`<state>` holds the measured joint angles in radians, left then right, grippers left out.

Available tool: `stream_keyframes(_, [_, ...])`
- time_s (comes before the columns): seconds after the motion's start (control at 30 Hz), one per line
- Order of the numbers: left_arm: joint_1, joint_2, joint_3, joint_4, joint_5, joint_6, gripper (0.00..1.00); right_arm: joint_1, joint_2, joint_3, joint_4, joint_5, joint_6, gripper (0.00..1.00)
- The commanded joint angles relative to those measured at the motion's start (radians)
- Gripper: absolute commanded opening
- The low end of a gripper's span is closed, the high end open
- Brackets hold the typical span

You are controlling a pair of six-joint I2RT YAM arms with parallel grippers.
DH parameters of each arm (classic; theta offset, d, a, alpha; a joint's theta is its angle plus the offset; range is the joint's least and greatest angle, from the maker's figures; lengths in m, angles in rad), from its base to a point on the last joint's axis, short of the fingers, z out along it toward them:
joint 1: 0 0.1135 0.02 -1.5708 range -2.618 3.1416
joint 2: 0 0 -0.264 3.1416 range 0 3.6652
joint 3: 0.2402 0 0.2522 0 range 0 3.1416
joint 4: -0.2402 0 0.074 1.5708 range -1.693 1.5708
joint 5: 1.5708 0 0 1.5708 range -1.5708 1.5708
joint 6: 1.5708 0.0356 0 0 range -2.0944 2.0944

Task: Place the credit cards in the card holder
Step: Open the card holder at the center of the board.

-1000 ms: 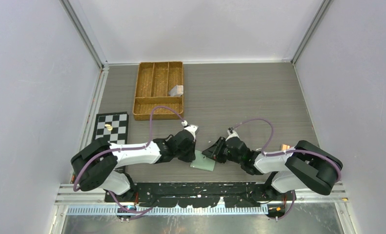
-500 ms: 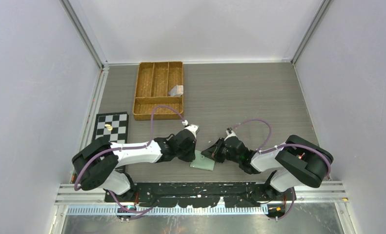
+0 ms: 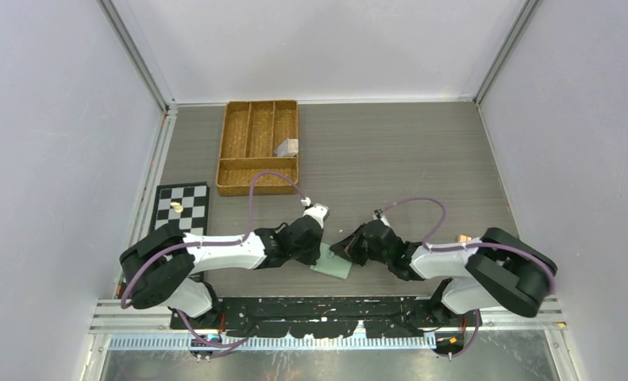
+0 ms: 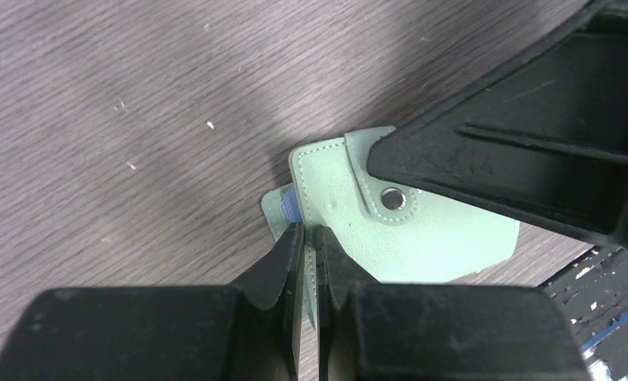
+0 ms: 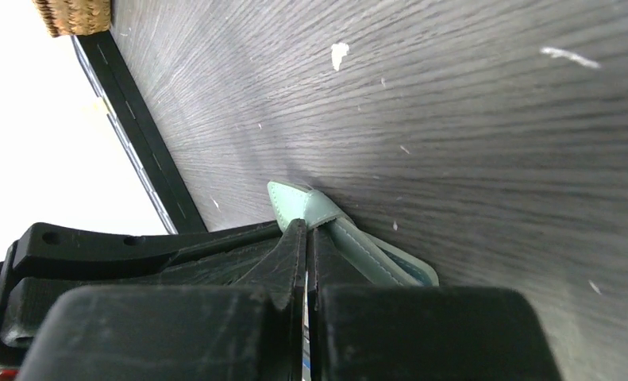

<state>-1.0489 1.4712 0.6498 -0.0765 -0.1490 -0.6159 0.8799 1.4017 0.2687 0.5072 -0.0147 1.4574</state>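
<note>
Left end effector [image 4: 309, 230], closed, has advanced onto sage-green folding wallet [image 4: 429, 238]; right end effector [image 5: 306, 230] clamps its flap; insertion apparently unfinished.

grey wood-grain table [image 3: 390, 151] carrying several things.
a sage-green card holder [image 3: 332, 266] lies between the left pincer [image 3: 320, 248] and the right pincer [image 3: 345, 248], touching both. a woven brown tray [image 3: 225, 159] sits well beyond the left pincer, and a small chessboard [image 3: 182, 208] lies far to its left.

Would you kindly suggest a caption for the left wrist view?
Left gripper pinching the green card holder, a blue card peeking from its edge.
</note>
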Motion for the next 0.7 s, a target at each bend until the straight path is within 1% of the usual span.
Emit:
stream_keyframes(0.0, [-0.001,0.071,-0.018,-0.059,-0.126,0.081,0.0,0.02,-0.163,0.058,-0.2,0.084,-0.027,0.01])
stream_keyframes(0.13, [0.024,0.072,0.026,-0.046,-0.129,0.167,0.0,0.021,-0.347,0.071,-0.358,0.2,-0.087,0.01])
stream_keyframes(0.17, [0.033,0.079,0.037,-0.027,-0.12,0.19,0.0,0.02,-0.387,0.074,-0.405,0.227,-0.102,0.02])
stream_keyframes(0.27, [0.056,0.117,0.081,0.038,-0.082,0.264,0.0,0.018,-0.495,0.081,-0.55,0.308,-0.129,0.14])
stream_keyframes(0.3, [0.062,0.136,0.101,0.048,-0.076,0.292,0.0,0.016,-0.526,0.08,-0.586,0.33,-0.136,0.19])
stream_keyframes(0.4, [0.076,0.201,0.178,0.038,-0.071,0.365,0.01,0.014,-0.603,0.075,-0.652,0.393,-0.149,0.34])
stream_keyframes(0.5, [0.086,0.235,0.26,-0.015,-0.102,0.414,0.15,0.013,-0.653,0.079,-0.718,0.462,-0.169,0.45])
stream_keyframes(0.57, [0.086,0.233,0.294,-0.051,-0.117,0.43,0.25,0.013,-0.664,0.086,-0.744,0.484,-0.211,0.47])
stream_keyframes(0.6, [0.086,0.22,0.304,-0.062,-0.122,0.432,0.31,0.012,-0.664,0.093,-0.75,0.483,-0.235,0.5])
stream_keyframes(0.67, [0.086,0.192,0.31,-0.076,-0.127,0.421,0.39,0.011,-0.656,0.102,-0.749,0.462,-0.286,0.55])
